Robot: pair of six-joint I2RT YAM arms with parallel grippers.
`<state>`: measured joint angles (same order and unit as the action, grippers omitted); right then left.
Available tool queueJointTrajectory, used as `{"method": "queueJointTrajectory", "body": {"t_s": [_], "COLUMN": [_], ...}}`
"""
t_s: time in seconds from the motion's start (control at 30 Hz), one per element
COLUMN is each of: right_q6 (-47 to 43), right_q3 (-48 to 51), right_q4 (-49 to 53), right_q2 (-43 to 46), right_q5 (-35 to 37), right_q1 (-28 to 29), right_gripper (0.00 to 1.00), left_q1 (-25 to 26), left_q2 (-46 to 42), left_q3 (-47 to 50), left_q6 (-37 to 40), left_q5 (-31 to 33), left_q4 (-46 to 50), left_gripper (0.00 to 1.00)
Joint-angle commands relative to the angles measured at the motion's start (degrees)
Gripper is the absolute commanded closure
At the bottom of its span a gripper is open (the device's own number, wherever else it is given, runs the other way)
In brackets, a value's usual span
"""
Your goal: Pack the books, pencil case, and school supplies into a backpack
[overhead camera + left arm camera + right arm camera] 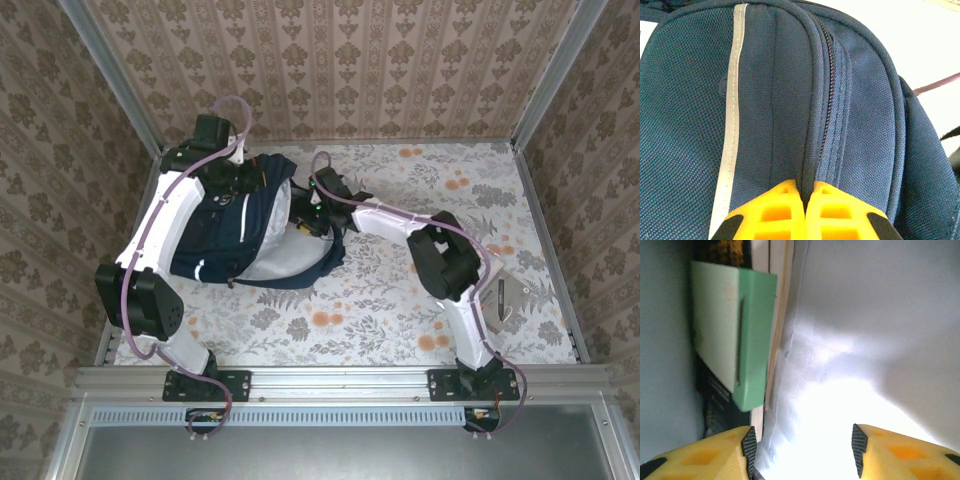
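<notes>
Left pincer (808,194) tight on backpack (690,125) seam; right pincer (802,442) half-open, seemingly empty, near green box (735,330).

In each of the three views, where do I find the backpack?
Top external: the backpack lies left of centre.
Left wrist: its navy outside, zipper running up the middle.
Right wrist: its pale lining, right of the green box.
Shared landmark: white stripe, also in left wrist.

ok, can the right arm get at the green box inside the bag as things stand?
Probably yes. The right tool stands open inside the backpack, and the green box lies just ahead, slightly aside, with nothing between. The left tool pinches the backpack beside its zipper.
</notes>
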<state>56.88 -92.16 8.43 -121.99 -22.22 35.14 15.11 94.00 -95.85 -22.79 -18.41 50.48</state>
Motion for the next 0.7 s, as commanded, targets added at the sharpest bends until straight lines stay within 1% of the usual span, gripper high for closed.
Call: {"method": "queueJointTrajectory", "body": {"t_s": [0.0,0.2,0.4,0.47,0.57,0.6,0.67], "right_q6": [-4.4,-7.1,-7.6,-6.9,-6.6,-6.5,-6.7], "right_q3": [4.5,11.9,20.0,22.7,27.0,28.6,31.3], "right_q4": [3.8,11.4,21.4,26.6,30.2,30.9,32.7], "right_q2": [9.0,19.1,31.3,36.1,41.9,45.0,48.1], "right_q5": [3.5,9.4,17.3,21.1,24.1,25.4,26.7], "right_q1": [-2.1,-4.9,-9.5,-11.8,-15.8,-17.2,-20.4], "right_gripper": [0.44,0.41,0.38,0.37,0.34,0.30,0.28], "left_q1": [-0.7,-0.7,0.2,0.3,0.4,0.4,0.5], "left_q2": [-0.5,-1.1,-1.8,-2.4,-2.7,-2.7,-2.8], "left_q3": [-1.7,1.0,3.4,4.8,5.5,5.5,5.6], "left_q6": [-0.7,-1.7,-2.2,-2.7,-2.7,-2.7,-2.7], "left_q5": [-2.3,-4.6,-6.3,-7.3,-7.9,-7.9,-8.4], "left_q4": [-4.3,-6.2,-7.3,-8.4,-8.6,-8.6,-8.8], "left_gripper": [1.00,1.00,1.00,1.00,1.00,1.00,1.00]}}
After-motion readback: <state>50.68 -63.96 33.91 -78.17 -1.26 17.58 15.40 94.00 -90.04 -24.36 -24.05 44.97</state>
